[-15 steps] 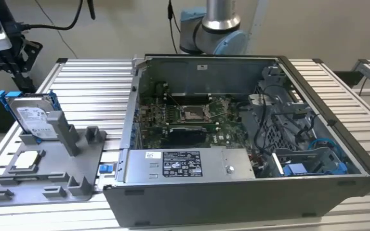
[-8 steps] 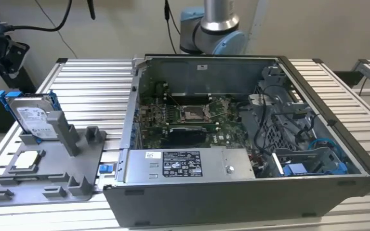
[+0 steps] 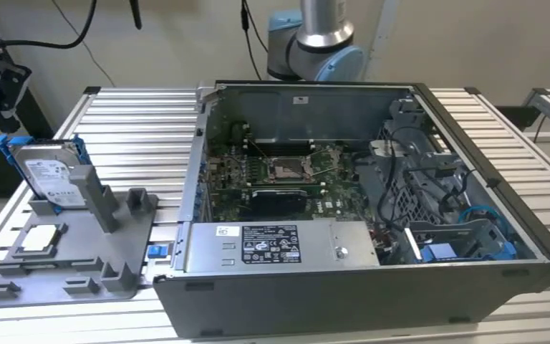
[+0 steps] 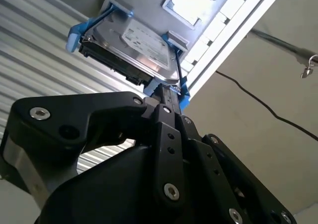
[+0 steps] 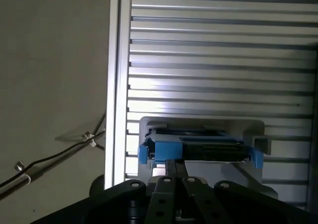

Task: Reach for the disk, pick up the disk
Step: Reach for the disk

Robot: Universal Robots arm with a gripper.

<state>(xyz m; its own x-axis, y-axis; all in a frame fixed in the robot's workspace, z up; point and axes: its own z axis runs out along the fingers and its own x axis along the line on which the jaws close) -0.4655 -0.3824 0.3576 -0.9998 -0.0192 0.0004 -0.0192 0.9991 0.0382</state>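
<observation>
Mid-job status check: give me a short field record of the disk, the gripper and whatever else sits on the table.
disk: upright on edge in the grey fixture, blue bracket around it
gripper: close to the disk's bracket edge; contact cannot be told
lifted: not yet
chip: flat on the fixture
computer case: open, on the exterior view's right of the fixture

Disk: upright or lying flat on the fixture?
Upright: the disk stands on edge on the grey fixture, its label facing the exterior view.
</observation>
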